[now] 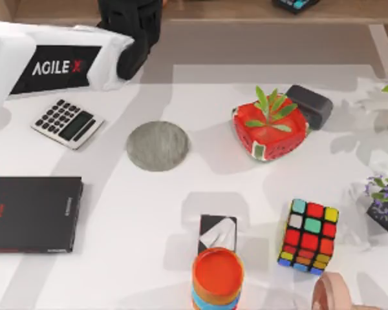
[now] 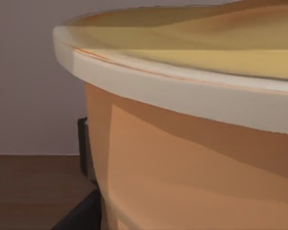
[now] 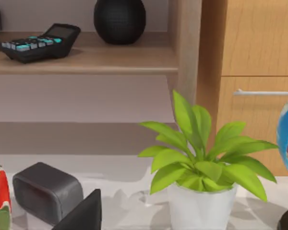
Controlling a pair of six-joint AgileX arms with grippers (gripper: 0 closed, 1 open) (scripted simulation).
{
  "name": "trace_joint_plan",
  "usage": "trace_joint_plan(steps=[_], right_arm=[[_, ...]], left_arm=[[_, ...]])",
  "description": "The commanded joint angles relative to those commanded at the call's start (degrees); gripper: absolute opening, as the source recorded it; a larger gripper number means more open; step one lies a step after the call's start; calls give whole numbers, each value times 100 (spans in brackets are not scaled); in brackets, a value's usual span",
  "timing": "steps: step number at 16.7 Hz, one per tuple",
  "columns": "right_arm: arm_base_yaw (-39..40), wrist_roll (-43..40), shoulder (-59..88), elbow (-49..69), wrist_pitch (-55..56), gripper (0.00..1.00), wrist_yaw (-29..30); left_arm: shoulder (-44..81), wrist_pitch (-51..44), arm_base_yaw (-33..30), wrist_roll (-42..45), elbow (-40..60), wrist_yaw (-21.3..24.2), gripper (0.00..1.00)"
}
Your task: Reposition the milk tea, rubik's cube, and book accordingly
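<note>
My left gripper (image 1: 137, 39) is at the back of the surface with the milk tea (image 2: 182, 167) right up against it, though I cannot tell if it grips, and the rubik's cube (image 1: 308, 234) sits front right, so I think most work is left.
</note>
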Motion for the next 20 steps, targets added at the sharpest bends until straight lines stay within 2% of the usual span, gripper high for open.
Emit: trace_joint_plan(steps=[2, 15, 20], right_arm=[[0, 0, 0, 0, 0, 100, 0], [0, 0, 0, 0, 0, 100, 0], [0, 0, 0, 0, 0, 100, 0]], left_arm=[[0, 0, 0, 0, 0, 0, 100], [0, 0, 0, 0, 0, 0, 2], [0, 0, 0, 0, 0, 0, 0]])
